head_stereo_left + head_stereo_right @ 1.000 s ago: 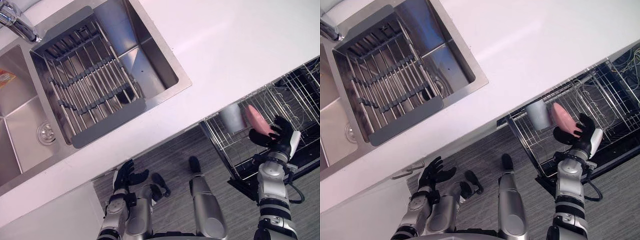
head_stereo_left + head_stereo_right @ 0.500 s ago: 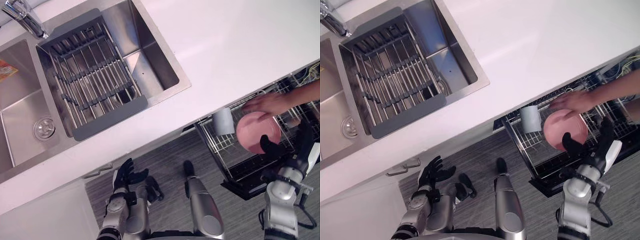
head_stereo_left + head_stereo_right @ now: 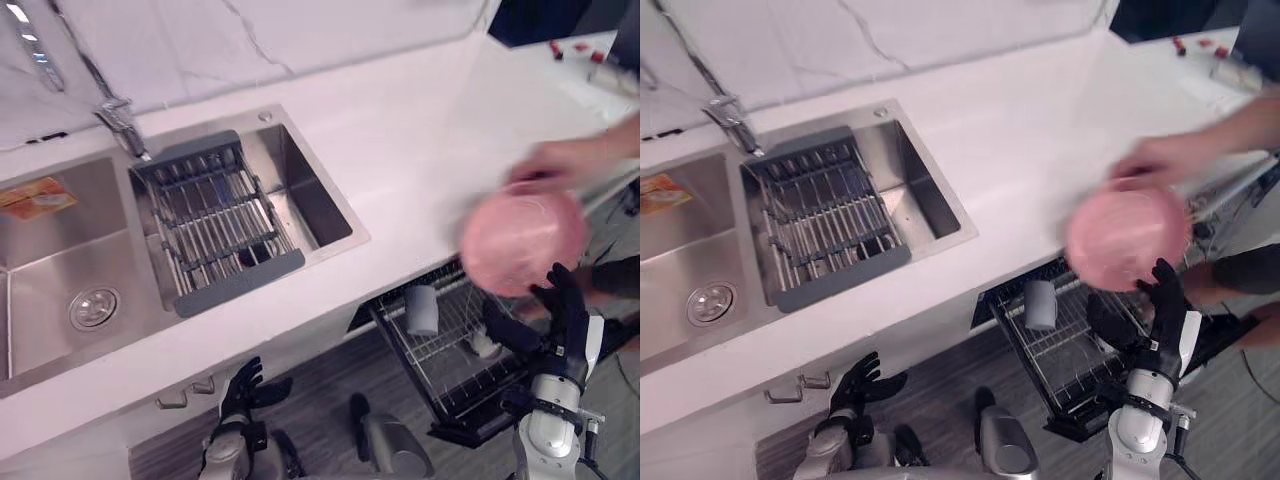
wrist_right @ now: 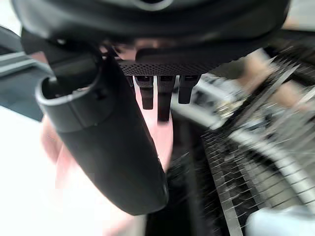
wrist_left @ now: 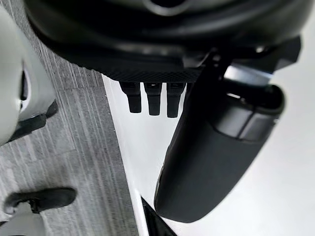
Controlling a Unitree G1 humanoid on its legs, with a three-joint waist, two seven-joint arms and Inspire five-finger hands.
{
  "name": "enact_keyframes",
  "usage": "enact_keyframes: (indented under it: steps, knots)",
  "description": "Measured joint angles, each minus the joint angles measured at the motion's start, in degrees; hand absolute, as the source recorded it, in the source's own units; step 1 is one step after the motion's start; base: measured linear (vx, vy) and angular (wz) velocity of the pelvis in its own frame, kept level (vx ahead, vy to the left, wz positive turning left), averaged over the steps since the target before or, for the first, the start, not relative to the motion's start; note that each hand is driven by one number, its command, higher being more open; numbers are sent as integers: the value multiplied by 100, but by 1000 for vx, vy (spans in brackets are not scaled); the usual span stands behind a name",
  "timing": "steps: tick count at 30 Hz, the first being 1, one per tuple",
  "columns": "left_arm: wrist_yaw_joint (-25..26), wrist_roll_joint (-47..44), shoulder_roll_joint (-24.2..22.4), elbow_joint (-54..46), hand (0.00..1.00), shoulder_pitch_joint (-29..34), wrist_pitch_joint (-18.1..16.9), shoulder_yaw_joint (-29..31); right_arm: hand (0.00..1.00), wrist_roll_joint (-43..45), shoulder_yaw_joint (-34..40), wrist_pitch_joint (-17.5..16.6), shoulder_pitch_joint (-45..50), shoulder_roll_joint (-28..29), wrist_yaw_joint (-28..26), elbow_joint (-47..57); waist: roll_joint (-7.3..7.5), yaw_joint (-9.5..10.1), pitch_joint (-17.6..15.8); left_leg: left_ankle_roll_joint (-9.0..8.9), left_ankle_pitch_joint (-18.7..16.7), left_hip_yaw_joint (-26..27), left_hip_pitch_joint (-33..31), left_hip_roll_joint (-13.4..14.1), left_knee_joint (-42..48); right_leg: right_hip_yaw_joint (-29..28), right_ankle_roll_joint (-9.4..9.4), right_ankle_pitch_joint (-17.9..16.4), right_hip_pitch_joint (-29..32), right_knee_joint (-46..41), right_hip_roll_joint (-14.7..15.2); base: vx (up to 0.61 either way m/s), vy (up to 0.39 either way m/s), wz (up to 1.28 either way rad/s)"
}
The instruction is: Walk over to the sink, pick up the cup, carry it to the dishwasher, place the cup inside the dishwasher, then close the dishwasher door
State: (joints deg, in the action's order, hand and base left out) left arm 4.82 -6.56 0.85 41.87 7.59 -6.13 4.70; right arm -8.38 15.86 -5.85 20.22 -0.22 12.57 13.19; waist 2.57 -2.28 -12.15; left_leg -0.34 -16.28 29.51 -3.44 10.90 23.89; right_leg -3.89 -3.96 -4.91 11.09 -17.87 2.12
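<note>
Left eye: right hand [image 3: 562,318] spread wide, empty; blurred round pink bowl [image 3: 522,238] just above its fingertips, in a person's hand [image 3: 560,165].
Right eye: grey cup [image 3: 1039,304] in wire dishwasher rack [image 3: 1070,360], left of that hand; left hand [image 3: 862,383] low, relaxed.
Left wrist: straight fingers [image 5: 153,98] over white cabinet front (nothing held).
Right wrist: pink blur past straight fingers [image 4: 165,98].

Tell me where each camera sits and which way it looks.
Left eye view: on the head, looking down at sink, counter, dishwasher rack; left hand and right hand show low.
Right eye view: beside it, same scene.
Left wrist view: along left hand toward floor.
Right wrist view: along right hand toward pink bowl and rack, shared with eye views.
</note>
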Motion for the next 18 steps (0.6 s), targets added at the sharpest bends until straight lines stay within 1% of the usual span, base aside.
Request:
enact_keyframes:
  steps: [3, 5, 8, 10, 13, 15, 18]
  knots:
    - [4, 3, 15, -6, 90, 70, 6, 0, 90, 18, -57, 129, -32, 226, -24, -350, 32, 16, 63, -6, -3, -73, 0, -47, -34, 112, -2, -26, -37, 8, 60, -24, -4, 21]
    - [5, 11, 12, -4, 90, 110, 6, -2, 90, 37, -50, 366, 60, 271, -25, -745, -32, -3, 109, -9, -5, -78, 18, -108, -90, 107, -12, -43, -31, -6, 105, -12, 10, 2]
    - [7, 103, 8, 5, 90, 192, 7, 1, 90, 39, -45, 563, 341, 296, -25, -865, -124, -32, 168, -1, -1, -76, 58, -142, -125, 103, -24, -51, -54, -4, 126, 4, 11, 0]
    - [7, 105, 9, 10, 90, 217, 8, 0, 90, 38, -35, 565, 374, 296, -23, -857, -133, -44, 177, -1, 0, -81, 103, -142, -137, 111, -25, -52, -108, 9, 125, 0, 0, 0]
    - [4, 108, -31, 36, 90, 226, 10, 23, 90, 34, -42, 558, 377, 295, -21, -732, -130, -29, 318, -1, -1, -94, 99, -145, -150, 131, -21, -65, -118, 29, 129, 11, 1, 3]
    - [5, 109, -85, 36, 90, 245, 10, 42, 90, 33, -46, 547, 373, 294, -21, -479, -142, -21, 412, 1, 1, -115, 97, -154, -152, 151, -26, -70, -124, 27, 141, 16, 5, 5]
    - [5, 118, -105, 36, 90, 259, 15, 44, 90, 30, -52, 489, 379, 294, -23, -99, -141, -21, 462, 1, 1, -145, 101, -155, -147, 183, -26, -77, -147, 26, 147, 6, -1, 5]
